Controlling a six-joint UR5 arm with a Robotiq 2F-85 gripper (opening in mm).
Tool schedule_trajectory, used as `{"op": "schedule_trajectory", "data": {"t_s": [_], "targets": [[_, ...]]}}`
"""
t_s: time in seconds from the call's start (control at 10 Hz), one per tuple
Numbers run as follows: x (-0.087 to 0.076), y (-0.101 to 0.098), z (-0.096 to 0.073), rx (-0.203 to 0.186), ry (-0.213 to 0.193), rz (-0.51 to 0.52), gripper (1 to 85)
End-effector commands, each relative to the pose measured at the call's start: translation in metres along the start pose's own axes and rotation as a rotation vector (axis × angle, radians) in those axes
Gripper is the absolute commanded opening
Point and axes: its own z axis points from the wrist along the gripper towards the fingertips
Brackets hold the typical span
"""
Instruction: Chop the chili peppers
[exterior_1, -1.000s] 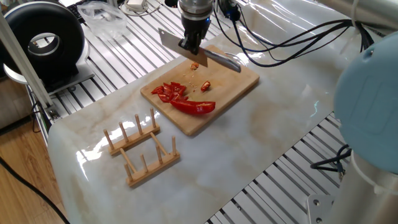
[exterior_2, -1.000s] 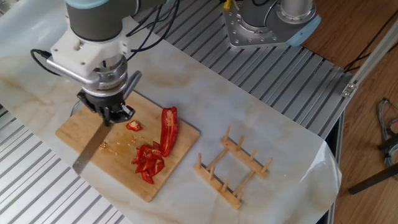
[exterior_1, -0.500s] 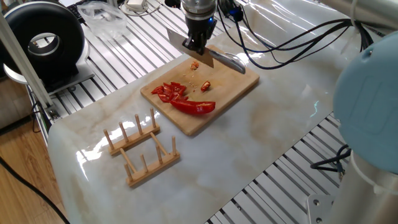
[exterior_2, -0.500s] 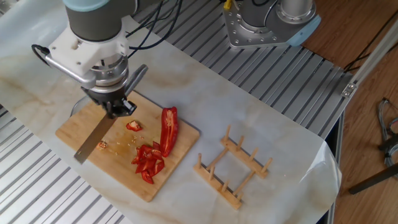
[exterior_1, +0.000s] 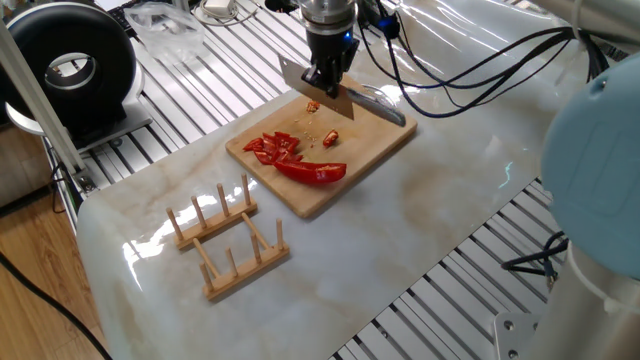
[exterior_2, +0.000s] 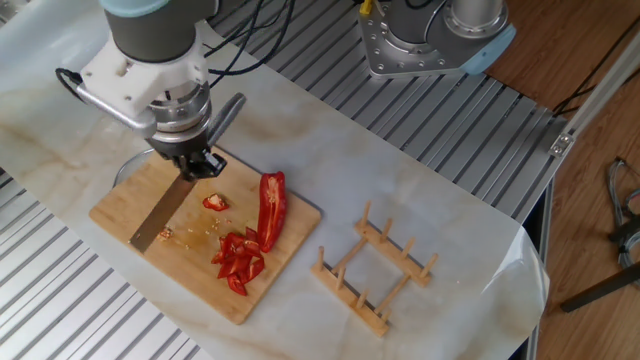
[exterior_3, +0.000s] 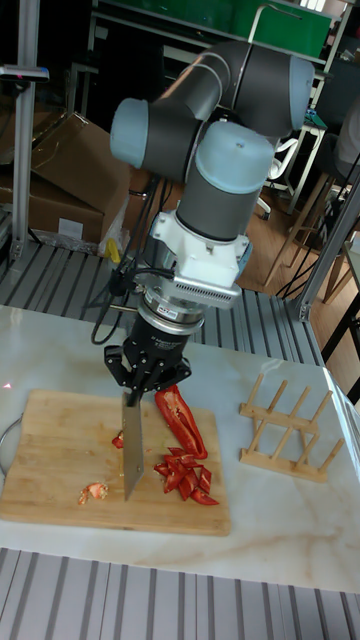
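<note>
A: Progress on the chopping?

B: Partial, by my judgement. The board (exterior_2: 245, 295) carries a heap of cut pieces (exterior_2: 238, 258), one stray bit (exterior_2: 213, 202) beside the knife (exterior_2: 160, 215), and a pale scrap (exterior_3: 93, 492) near the blade tip. One long pepper half (exterior_2: 271, 207) lies whole, just beside the heap. That half is what remains, and the stray bit could be cut finer.

A: The gripper?

B: The gripper (exterior_2: 197, 165) has its fingers pinched on the knife blade, by the handle. The blade slants down across the board, apart from the long half. Whether its edge touches the wood, I cannot tell.

A: Surface?

B: A pale marbled table (exterior_1: 420, 215) with the board on it, and a wooden peg rack (exterior_1: 228, 243) standing well apart from the board. Slatted metal (exterior_2: 60, 300) runs round the marble sheet.

A: The room?

B: A workshop: cables (exterior_1: 470, 60) trailing off the arm, a black round device (exterior_1: 70, 65) at one corner, cardboard boxes (exterior_3: 60, 180) and a shelf frame behind in the tall view.
</note>
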Motion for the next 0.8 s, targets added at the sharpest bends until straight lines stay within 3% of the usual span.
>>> {"op": "schedule_trajectory", "data": {"t_s": [0.0, 0.2, 0.5, 0.6, 0.7], "targets": [[-0.002, 0.023, 0.001, -0.127, -0.048, 0.016, 1.3], [-0.008, 0.016, 0.008, -0.12, -0.081, 0.013, 1.3], [-0.025, 0.034, 0.021, -0.183, -0.103, 0.002, 1.3], [-0.027, 0.035, 0.026, -0.173, -0.106, 0.001, 1.3], [-0.03, 0.029, 0.03, -0.134, -0.11, -0.001, 1.3]]}}
